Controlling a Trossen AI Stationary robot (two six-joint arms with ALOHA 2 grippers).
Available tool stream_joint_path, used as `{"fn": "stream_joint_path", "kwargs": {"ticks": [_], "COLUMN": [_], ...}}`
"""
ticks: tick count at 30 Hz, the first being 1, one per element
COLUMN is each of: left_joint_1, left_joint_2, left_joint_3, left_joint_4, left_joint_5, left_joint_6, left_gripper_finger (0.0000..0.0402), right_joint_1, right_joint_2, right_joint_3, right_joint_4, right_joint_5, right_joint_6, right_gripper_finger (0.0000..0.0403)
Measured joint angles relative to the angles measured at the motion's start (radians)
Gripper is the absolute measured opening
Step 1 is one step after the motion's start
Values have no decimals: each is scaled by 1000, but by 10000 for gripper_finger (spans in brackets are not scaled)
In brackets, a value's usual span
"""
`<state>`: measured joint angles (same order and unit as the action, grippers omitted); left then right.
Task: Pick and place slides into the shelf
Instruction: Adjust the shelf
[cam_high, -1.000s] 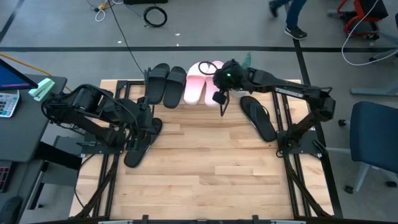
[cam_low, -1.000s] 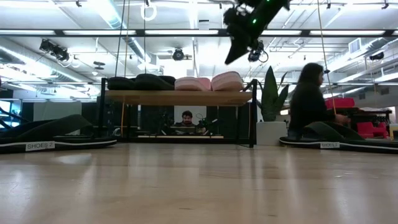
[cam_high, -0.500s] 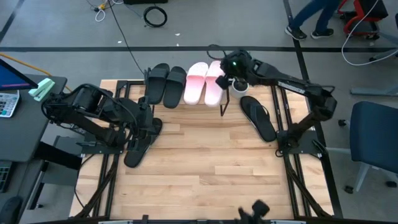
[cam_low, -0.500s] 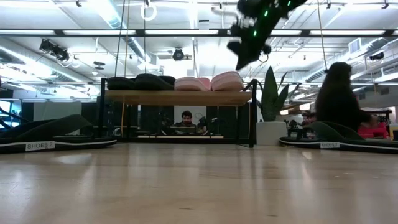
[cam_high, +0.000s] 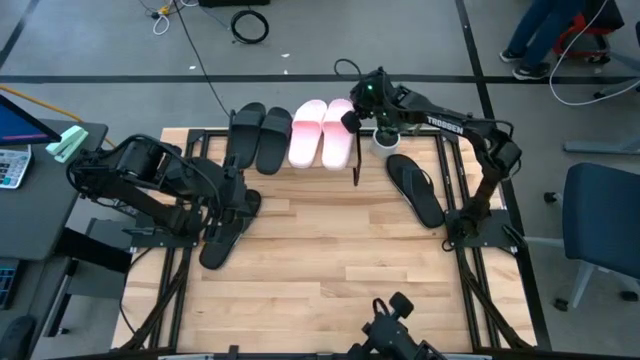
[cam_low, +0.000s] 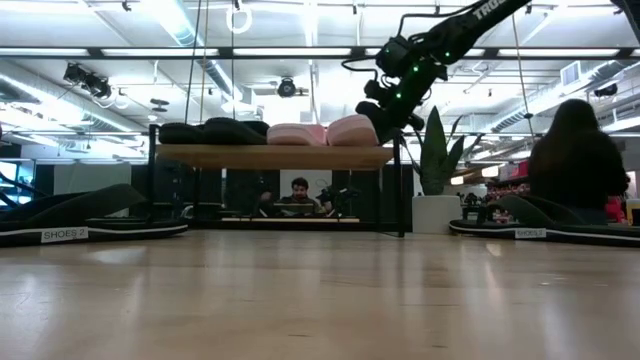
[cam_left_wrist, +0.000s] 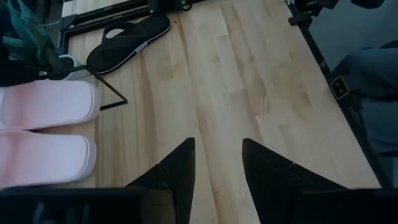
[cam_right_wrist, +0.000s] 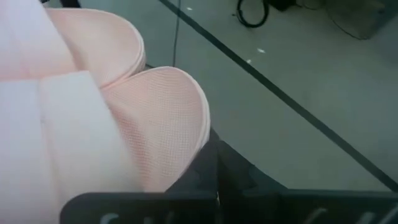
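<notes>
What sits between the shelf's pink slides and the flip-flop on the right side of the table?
In the high view, the right gripper and a shelf leg sit between the pink slides and that flip-flop.

Four slides (cam_high: 290, 138) sit side by side on the shelf (cam_low: 270, 156), two flip-flops (cam_high: 414, 188) apparently flanking it.

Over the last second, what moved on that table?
The right gripper came down beside the pink slides, and the shelf with all four slides slid leftward. The left gripper and both flip-flops stayed put.
</notes>
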<state>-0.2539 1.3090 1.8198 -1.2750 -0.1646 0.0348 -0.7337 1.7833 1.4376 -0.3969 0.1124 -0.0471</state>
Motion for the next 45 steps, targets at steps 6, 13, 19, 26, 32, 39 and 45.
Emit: {"fn": "stream_joint_path", "kwargs": {"ticks": [6,13,19,26,32,39,45], "left_joint_1": [0,0,0,0,0,0,0], "left_joint_2": [0,0,0,0,0,0,0], "left_joint_3": [0,0,0,0,0,0,0], "left_joint_4": [0,0,0,0,0,-1,-1], "left_joint_5": [0,0,0,0,0,0,0], "left_joint_6": [11,4,3,-4,-5,-5,-6], "left_gripper_finger": [146,153,146,137,143,152,150], "right_joint_1": [0,4,6,55,120,185,191], "right_joint_2": [7,10,-1,-91,-155,-160,-126], "right_joint_3": [0,0,-2,-11,-7,-4,-1], "right_joint_4": [9,-35,-48,-28,-115,-217,-186], "right_joint_5": [-79,-104,-30,44,115,55,33], "right_joint_6": [-35,-37,-41,-28,-10,30,56], "right_gripper_finger": [0,0,0,0,0,0,0]}}
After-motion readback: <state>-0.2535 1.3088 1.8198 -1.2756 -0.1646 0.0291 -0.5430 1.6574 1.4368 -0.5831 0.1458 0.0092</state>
